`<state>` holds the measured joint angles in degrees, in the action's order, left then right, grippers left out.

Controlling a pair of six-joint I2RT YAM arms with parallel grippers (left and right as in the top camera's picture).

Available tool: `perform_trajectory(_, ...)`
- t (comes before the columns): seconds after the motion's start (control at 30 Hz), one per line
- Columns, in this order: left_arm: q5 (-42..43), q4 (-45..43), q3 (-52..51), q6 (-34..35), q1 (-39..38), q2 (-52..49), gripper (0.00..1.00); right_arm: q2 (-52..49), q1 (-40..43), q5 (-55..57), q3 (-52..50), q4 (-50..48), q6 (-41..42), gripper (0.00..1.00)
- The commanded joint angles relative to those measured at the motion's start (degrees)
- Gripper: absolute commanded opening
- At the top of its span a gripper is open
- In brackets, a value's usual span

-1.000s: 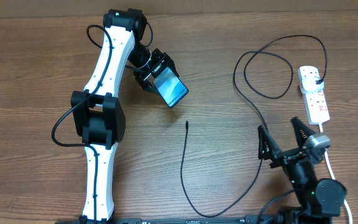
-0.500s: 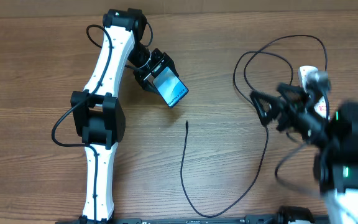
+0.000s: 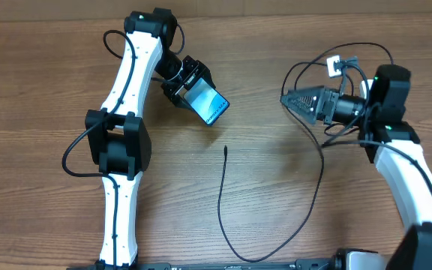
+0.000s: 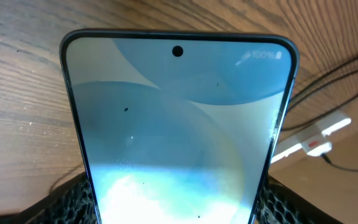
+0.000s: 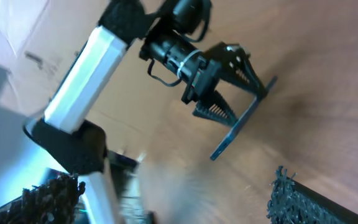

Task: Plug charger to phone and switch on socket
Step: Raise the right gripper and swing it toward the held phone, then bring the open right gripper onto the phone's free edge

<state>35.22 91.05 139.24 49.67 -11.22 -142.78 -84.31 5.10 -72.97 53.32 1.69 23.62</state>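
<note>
The phone point(image 3: 210, 106) is off the desk point(image 3: 36, 90), held at a tilt in the left end effector point(image 3: 193, 90) in the upper middle of the overhead view, its light-blue screen facing up. The left wrist view shows the screen filling most of the frame, with a punch-hole camera at the top edge and a "100%" mark in the corner. The dark meshed pads point(image 4: 73, 200) press against both long edges near the bottom, so this end effector is closed on the phone. From the right wrist camera the phone point(image 5: 241, 127) shows edge-on as a thin dark slab between those same fingers.

The charger point(image 3: 220, 199) lies loose on the desk. Its small connector tip point(image 3: 225, 149) sits below the phone and apart from it. From there the cable runs down, sweeps right along the near edge, climbs and loops under the right arm.

The socket point(image 4: 312, 135) appears in the left wrist view as a white strip with a red mark, far behind the phone. From overhead the right arm covers it.

The right end effector point(image 3: 295, 99) is raised above the cable loops and points left toward the phone. Its fingers point(image 5: 303, 199) stand wide apart with nothing between them.
</note>
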Motion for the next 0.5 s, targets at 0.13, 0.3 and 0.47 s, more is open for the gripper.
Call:
perform_trajectory(0.13,-2.5,-0.1,1.8,9.9,-0.5,0.1,0.04,-4.5,-1.1,4.9,1.1,-0.7,15.7,1.0)
perform_trajectory(0.3,-2.7,-2.3,1.8,13.4,-1.5,0.1,0.04,-4.7,-4.7,13.2,1.1,-0.8,15.6,1.0)
perform_trajectory(0.47,-2.6,-4.9,1.8,17.2,-2.6,0.1,0.04,-4.7,-10.7,22.4,1.1,-0.2,15.6,1.0)
